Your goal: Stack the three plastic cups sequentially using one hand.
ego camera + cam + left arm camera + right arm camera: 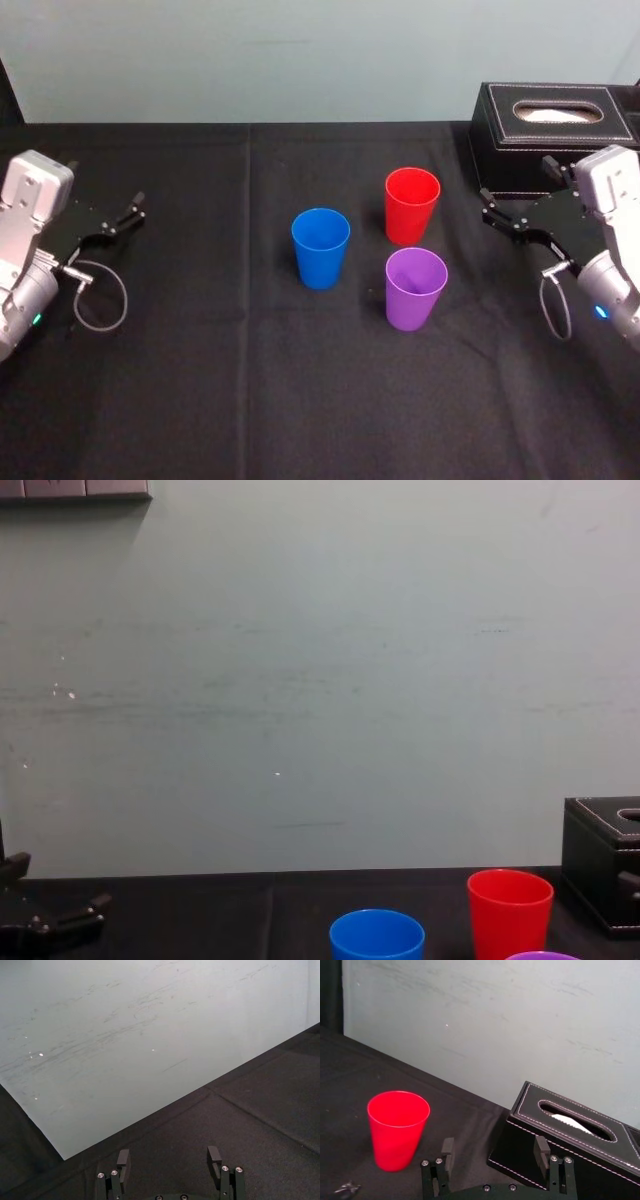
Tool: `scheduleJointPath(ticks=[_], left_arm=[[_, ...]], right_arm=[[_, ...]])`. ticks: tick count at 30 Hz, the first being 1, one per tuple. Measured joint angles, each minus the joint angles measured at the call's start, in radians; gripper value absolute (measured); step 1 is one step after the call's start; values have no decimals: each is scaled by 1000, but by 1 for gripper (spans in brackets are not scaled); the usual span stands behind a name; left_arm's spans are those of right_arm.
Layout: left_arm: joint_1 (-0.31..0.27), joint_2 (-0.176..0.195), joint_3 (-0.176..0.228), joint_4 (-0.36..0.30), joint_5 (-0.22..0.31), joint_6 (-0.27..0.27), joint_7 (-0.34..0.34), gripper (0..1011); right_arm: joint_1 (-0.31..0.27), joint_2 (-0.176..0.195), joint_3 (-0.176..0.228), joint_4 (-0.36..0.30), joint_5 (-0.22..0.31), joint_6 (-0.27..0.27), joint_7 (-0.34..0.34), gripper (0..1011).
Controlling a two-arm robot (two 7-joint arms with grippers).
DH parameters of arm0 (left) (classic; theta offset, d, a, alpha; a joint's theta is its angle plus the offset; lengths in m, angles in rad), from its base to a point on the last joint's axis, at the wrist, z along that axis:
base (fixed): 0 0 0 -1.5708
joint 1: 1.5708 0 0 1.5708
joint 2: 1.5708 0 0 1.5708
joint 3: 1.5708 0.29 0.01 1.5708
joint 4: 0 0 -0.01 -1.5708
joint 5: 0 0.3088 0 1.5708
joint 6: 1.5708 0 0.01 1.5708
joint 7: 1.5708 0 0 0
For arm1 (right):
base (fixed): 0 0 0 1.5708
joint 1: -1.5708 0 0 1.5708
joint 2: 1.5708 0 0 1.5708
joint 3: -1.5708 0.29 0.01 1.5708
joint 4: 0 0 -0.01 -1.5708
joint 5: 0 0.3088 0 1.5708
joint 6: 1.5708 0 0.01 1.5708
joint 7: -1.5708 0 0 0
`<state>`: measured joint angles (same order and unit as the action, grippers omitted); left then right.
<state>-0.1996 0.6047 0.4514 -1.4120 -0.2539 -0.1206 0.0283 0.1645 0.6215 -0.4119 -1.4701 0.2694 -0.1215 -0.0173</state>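
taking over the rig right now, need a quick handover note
Left tool: open, empty, at the table's left side.
Right tool: open, empty, at the right by the black box, closest to the red cup.
Cups: all upright and apart, mid-table. The blue cup is on the left, the red cup at the back right, and the purple cup just in front of the red.
Done: nothing stacked.
Left: all the stacking, with one tool.

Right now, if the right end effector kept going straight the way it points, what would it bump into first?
Probably the near corner of the black tissue box, which lies ahead of the right end effector; the red cup stands just aside. Depth is unclear.
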Motion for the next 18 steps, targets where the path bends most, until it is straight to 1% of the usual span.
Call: scheduleJointPath(ticks=[2, 3, 6, 7, 12, 13, 14, 15, 17, 18], left_arm=[[0, 0, 0, 0, 0, 0, 0, 1005], [0, 0, 0, 0, 0, 0, 0, 1004], [0, 0, 0, 0, 0, 0, 0, 1005], [0, 0, 0, 0, 0, 0, 0, 1005], [0, 0, 0, 0, 0, 0, 0, 1005], [0, 0, 0, 0, 0, 0, 0, 1005], [0, 0, 0, 0, 0, 0, 0, 1005], [0, 0, 0, 0, 0, 0, 0, 1005], [0, 0, 0, 0, 0, 0, 0, 1005], [0, 0, 0, 0, 0, 0, 0, 1005]], right_arm=[[-14, 8, 12, -17, 11, 0, 10, 1004], [-32, 17, 24, -34, 26, 1, 23, 1004], [-59, 32, 44, -57, 52, 4, 46, 1004], [-80, 42, 56, -72, 70, 5, 63, 1004], [-141, 76, 87, -108, 117, 0, 121, 1004], [-163, 89, 95, -118, 130, -6, 142, 1004], [-163, 89, 95, -118, 130, -6, 142, 1004], [-184, 100, 102, -127, 143, -15, 165, 1004], [-203, 110, 107, -135, 152, -25, 187, 1004], [-222, 119, 111, -143, 160, -40, 210, 1004]])
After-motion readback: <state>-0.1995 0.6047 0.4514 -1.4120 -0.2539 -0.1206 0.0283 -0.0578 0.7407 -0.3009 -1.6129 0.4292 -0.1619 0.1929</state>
